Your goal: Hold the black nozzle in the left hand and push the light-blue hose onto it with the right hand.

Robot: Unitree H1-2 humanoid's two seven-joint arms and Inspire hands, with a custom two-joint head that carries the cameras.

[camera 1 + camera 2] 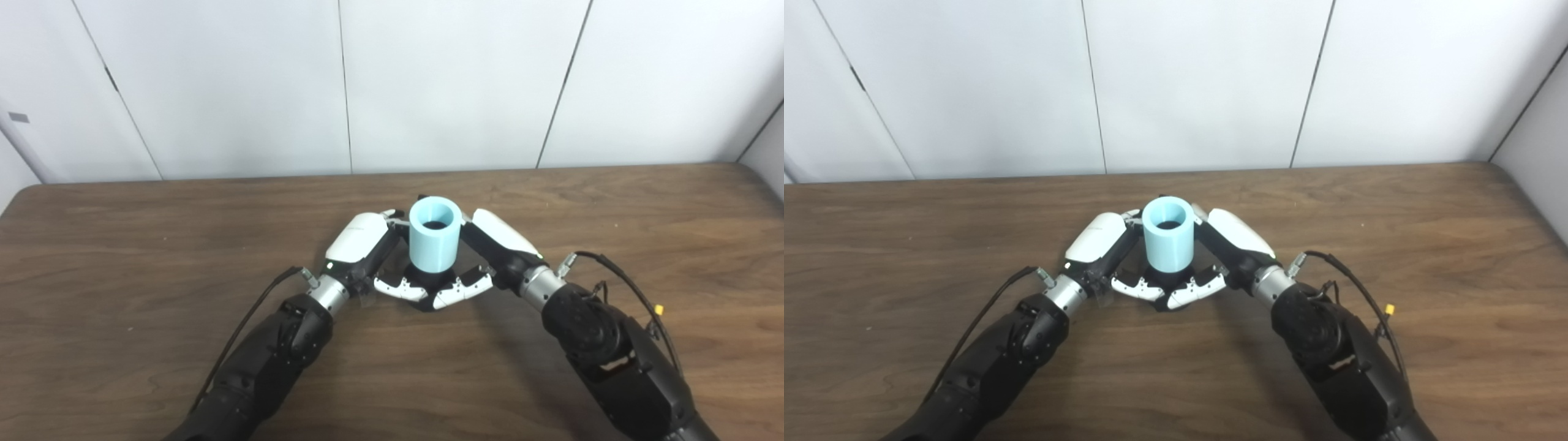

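While the left hand (pixel 361 245) clasps the black nozzle (pixel 422 283), the right hand (pixel 499 242) clamps it too, the upright light-blue hose (pixel 433 240) between them.

The light-blue hose (pixel 434 239) is a short, thick-walled tube standing upright, its open end facing up with a dark interior showing. Its lower end sits on the black nozzle (pixel 429 283), of which only a dark base shows directly beneath the hose.
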